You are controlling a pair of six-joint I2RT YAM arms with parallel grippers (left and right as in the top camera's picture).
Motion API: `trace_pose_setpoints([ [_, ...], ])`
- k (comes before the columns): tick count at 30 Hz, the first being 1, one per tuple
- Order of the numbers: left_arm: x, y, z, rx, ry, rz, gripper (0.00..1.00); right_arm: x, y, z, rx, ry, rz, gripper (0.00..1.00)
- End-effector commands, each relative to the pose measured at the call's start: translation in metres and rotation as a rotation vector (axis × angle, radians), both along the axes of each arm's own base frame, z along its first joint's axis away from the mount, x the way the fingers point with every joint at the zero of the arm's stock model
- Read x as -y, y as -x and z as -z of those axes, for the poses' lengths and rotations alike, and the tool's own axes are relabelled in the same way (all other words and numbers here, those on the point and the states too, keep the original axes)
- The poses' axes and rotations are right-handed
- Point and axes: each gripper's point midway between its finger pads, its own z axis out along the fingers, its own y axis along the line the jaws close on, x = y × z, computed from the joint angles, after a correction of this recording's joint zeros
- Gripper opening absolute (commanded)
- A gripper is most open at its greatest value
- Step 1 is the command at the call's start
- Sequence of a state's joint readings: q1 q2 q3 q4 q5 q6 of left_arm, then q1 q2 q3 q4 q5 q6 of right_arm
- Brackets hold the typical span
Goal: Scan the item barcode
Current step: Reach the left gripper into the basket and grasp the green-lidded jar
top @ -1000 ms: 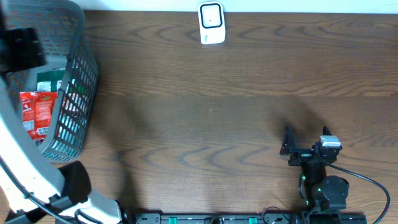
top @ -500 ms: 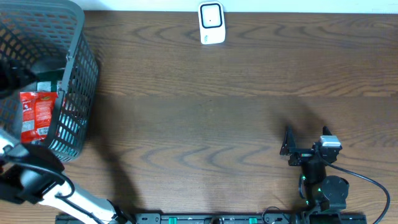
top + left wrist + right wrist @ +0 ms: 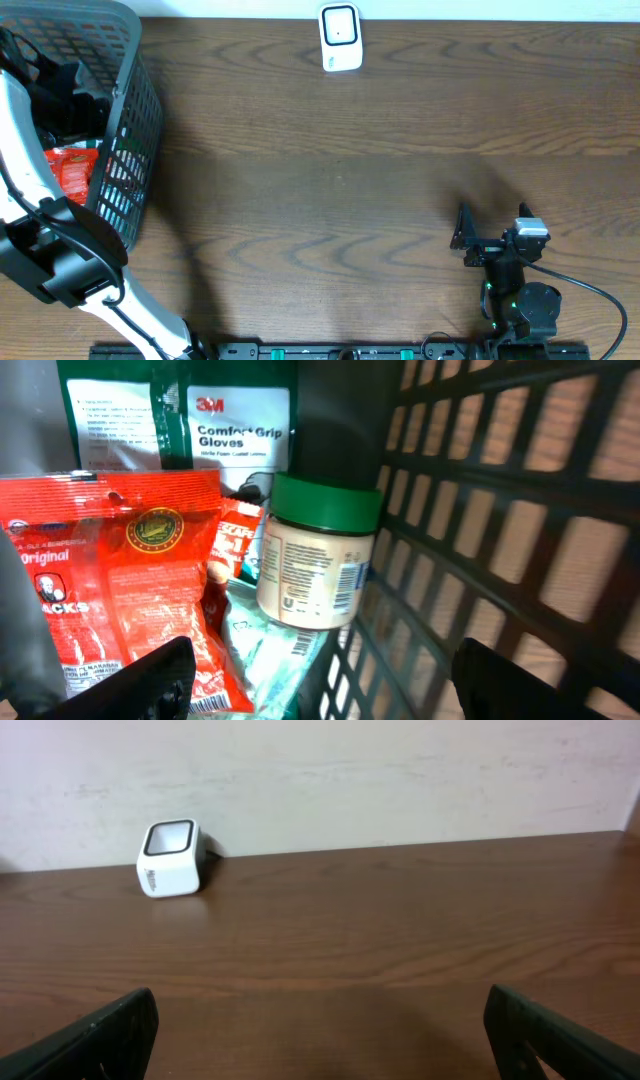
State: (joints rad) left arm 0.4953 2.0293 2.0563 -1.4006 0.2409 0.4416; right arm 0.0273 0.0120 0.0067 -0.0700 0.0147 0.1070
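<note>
Left wrist view: the jar [image 3: 315, 555] lies on its side in the basket [image 3: 500, 510], long axis level, green lid toward the top of the picture, cream fine-print label facing the camera. A red bag [image 3: 110, 580] lies just beside it. Around it, the left gripper [image 3: 335, 680] is spread wide, holding nothing; the right gripper [image 3: 320, 1030] gapes over the surface [image 3: 400, 940], facing the scanner [image 3: 170, 845].

Probably mock shop checkout: grey basket [image 3: 135, 110] of packaged goods [image 3: 120, 570], white scanner [image 3: 340, 38], wood table [image 3: 350, 180], plain wall [image 3: 400, 770].
</note>
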Motion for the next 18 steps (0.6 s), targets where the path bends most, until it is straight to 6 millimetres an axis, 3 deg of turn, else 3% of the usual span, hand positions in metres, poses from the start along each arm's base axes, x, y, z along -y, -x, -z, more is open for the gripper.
trace_pose_setpoints([
  [1,0.003,0.007,0.019,-0.045,0.003,0.012,0.83,0.002,0.0,0.001,-0.001,-0.011,0.01,0.99],
  [9,0.009,0.018,0.069,-0.102,0.032,0.064,0.83,0.002,0.0,0.001,-0.001,-0.011,0.01,0.99],
  [18,0.012,0.024,0.108,-0.116,0.039,0.063,0.83,0.002,0.0,0.001,-0.002,-0.011,0.01,0.99],
])
